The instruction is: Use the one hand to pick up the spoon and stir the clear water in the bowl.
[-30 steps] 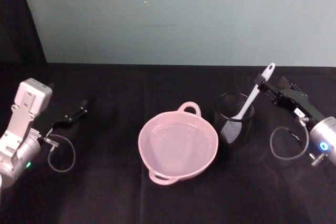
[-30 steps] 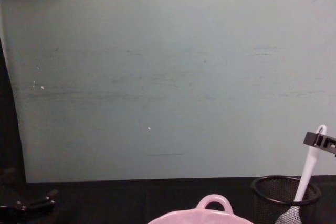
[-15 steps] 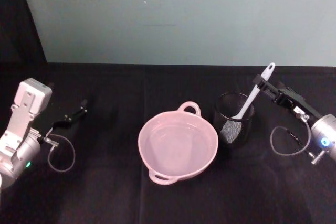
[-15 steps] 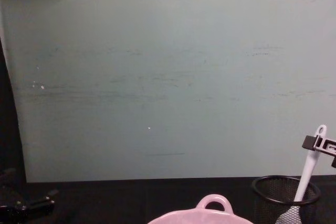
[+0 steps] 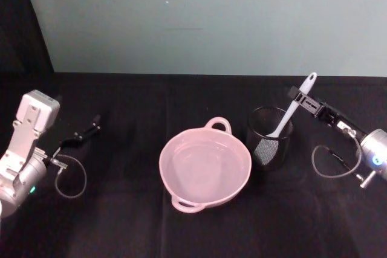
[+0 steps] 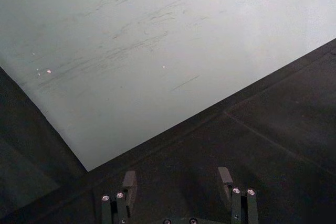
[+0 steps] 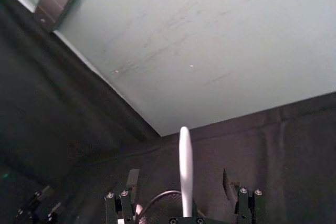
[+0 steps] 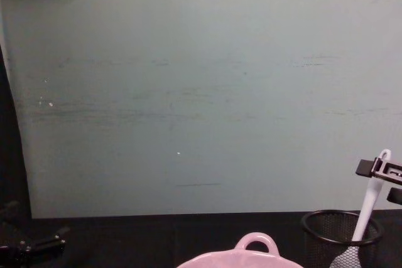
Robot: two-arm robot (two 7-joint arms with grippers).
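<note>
Your right hand (image 5: 301, 98) sits released, fingers straddling the spoon (image 5: 290, 113), which leans in the black mesh cup (image 5: 266, 144) just beside the bowl (image 5: 164, 162). Your left hand (image 5: 83, 133) rests released at the counter's (image 5: 121, 225) left.

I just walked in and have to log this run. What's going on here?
The right gripper is at the handle of the white spoon, with its jaws open on either side and not yet closed. The spoon stands tilted in the black mesh cup, just right of the pink bowl of clear water. The left gripper sits open, low over the black table at the far left.
</note>
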